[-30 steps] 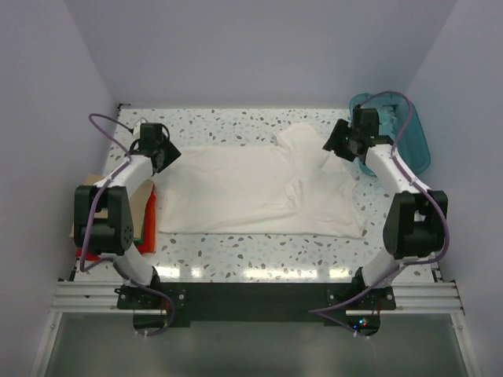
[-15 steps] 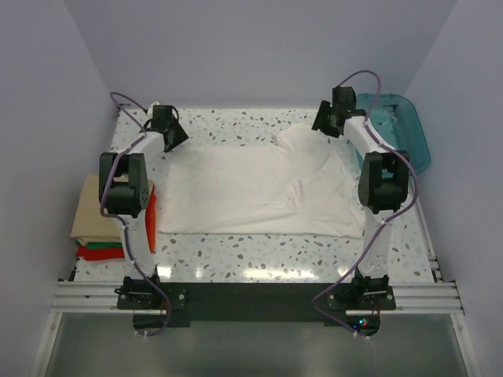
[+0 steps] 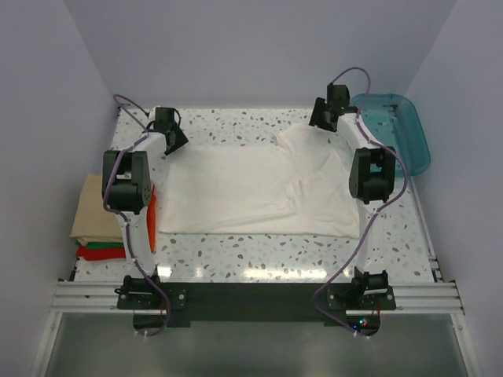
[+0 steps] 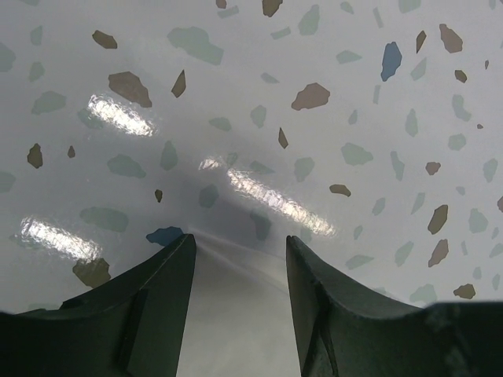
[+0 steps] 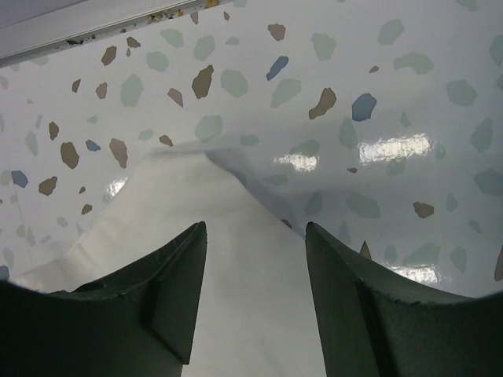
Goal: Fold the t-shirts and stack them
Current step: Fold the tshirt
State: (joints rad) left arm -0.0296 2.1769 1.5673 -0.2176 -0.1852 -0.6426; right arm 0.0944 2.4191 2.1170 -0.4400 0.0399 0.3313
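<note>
T-shirt [image 3: 251, 188] lies long-axis left-right; left claw [image 4: 240, 242], right claw [image 5: 255, 229] half-open astride far corners, seemingly gripping nothing.

I take this for a robotics lab test cell: blank lavender walls [image 3: 259, 47] box in a speckled terrazzo table [image 3: 236, 251], and an aluminium rail [image 3: 78, 297] along its near edge carries a black mounting plate [image 3: 251, 292].

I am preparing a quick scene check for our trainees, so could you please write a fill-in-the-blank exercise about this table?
1. The t-shirt spread flat on the table is ____.
2. In the folded stack, the top shirt is ____.
3. The teal bin stands at the table's far ____ corner.
4. The left gripper and right gripper both have jaws standing ____.
Missing words: white; tan; right; open.
</note>
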